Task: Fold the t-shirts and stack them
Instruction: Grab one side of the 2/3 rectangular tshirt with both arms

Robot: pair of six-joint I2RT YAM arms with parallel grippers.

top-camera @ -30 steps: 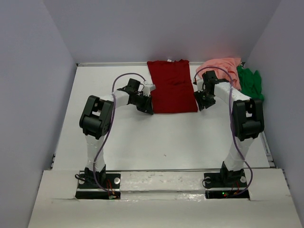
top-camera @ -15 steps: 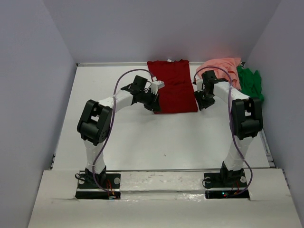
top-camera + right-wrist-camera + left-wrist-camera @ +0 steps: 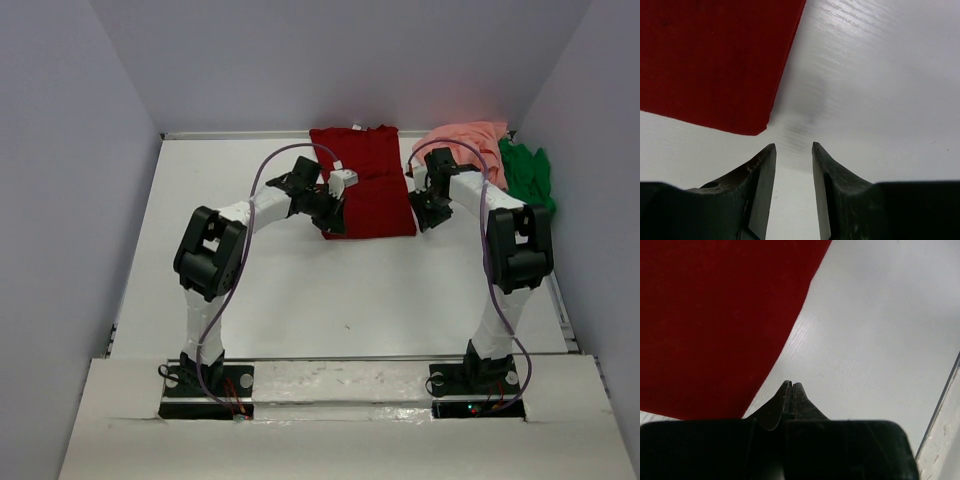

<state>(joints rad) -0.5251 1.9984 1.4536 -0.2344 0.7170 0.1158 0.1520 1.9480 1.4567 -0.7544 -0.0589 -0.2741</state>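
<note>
Left fingers point(image 3: 791, 396) pressed shut, nothing between them, at left edge of dark red t-shirt point(image 3: 372, 185). Right fingers point(image 3: 768, 159) slightly apart, empty, over counter point(image 3: 350, 290) beside shirt's near-right corner. Shirt flat, far centre.

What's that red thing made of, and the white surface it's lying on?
The dark red t-shirt looks like soft knit cloth, probably cotton: it is matte, with a fine ribbed weave showing close up. The table looks like a hard white board, perhaps corrugated plastic or painted wood: it has faint parallel lines and a slight sheen.
</note>
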